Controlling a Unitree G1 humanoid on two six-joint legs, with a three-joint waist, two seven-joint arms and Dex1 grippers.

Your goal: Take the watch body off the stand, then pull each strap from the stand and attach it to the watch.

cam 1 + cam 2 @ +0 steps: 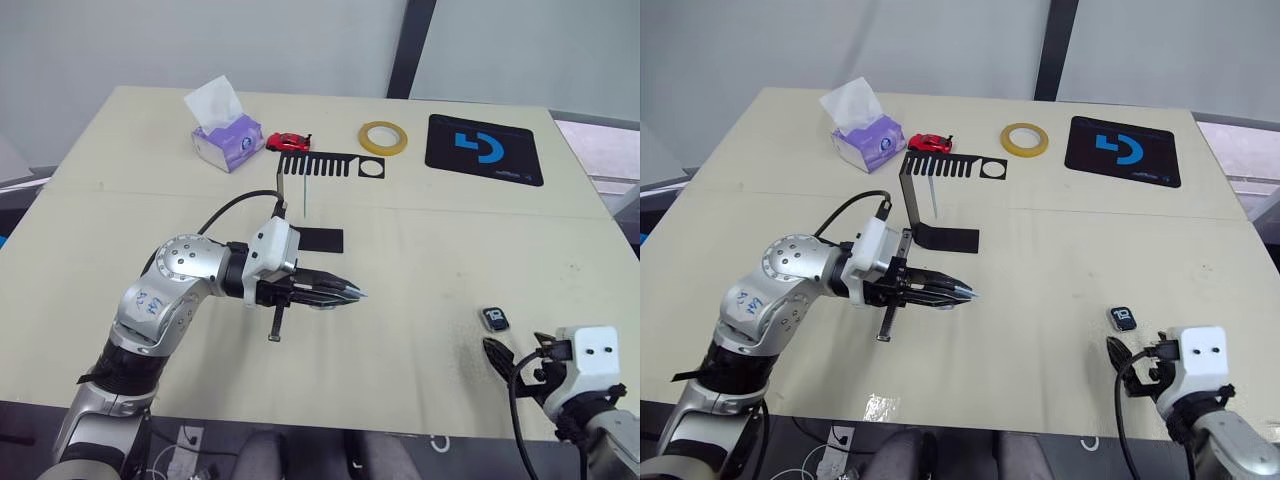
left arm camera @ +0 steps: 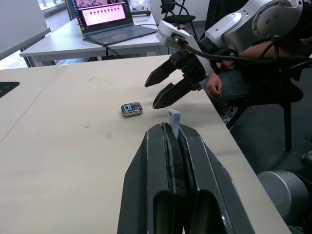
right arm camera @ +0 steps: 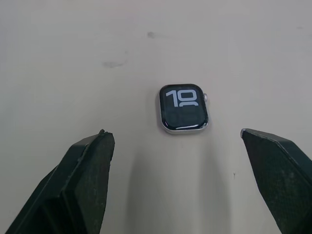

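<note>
Right wrist view: right pincer (image 3: 178, 183) spread wide, watch body (image 3: 183, 108) flat on worktop (image 3: 73, 73) at 12 o'clock, untouched. Left pincer (image 1: 352, 292) clamped on strap (image 2: 174, 122), mid-worktop.

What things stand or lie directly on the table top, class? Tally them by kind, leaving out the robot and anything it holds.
Tissue pack: 1
Toy car: 1
Tape ring: 1
Mouse pad: 1
Stand: 1
Watch body: 1
Total: 6
</note>
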